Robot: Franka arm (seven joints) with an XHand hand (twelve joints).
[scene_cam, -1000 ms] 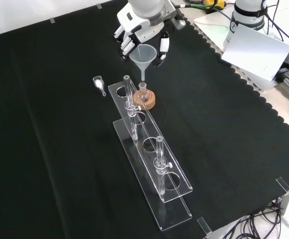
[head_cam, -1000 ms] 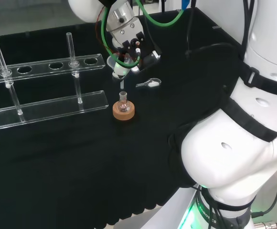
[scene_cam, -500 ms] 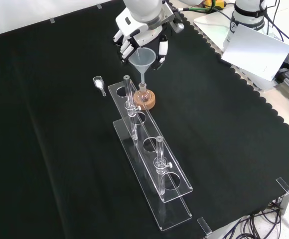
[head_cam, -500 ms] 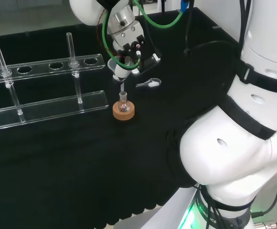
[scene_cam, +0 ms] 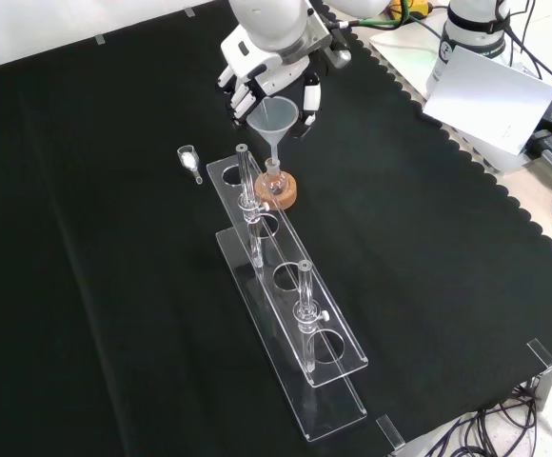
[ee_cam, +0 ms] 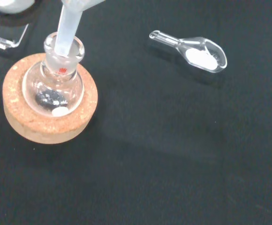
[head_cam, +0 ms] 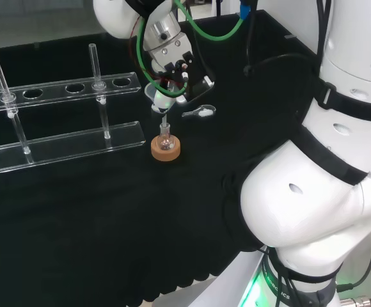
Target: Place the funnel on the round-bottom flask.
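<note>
1. The hand (scene_cam: pixel 268 69) has its fingers curled round the cone of the clear funnel (scene_cam: pixel 273 115), carrying it just above the round-bottom flask (scene_cam: pixel 274 185).
2. The flask sits upright in a cork ring (ee_cam: pixel 49 126) on the black cloth, beside the end of the clear test-tube rack (scene_cam: pixel 290 314).
3. In the wrist view the funnel stem (ee_cam: pixel 66 29) has its tip inside the flask neck (ee_cam: pixel 64 49); the cone does not look seated on the rim yet.
4. Risk: the stem looks slanted there. Lowering at that slant could press it against the neck and tip the flask off the ring.
5. Risk: letting go before the cone rests on the rim could leave the funnel leaning or toppling towards the small glass scoop (ee_cam: pixel 196 48) nearby.
</note>
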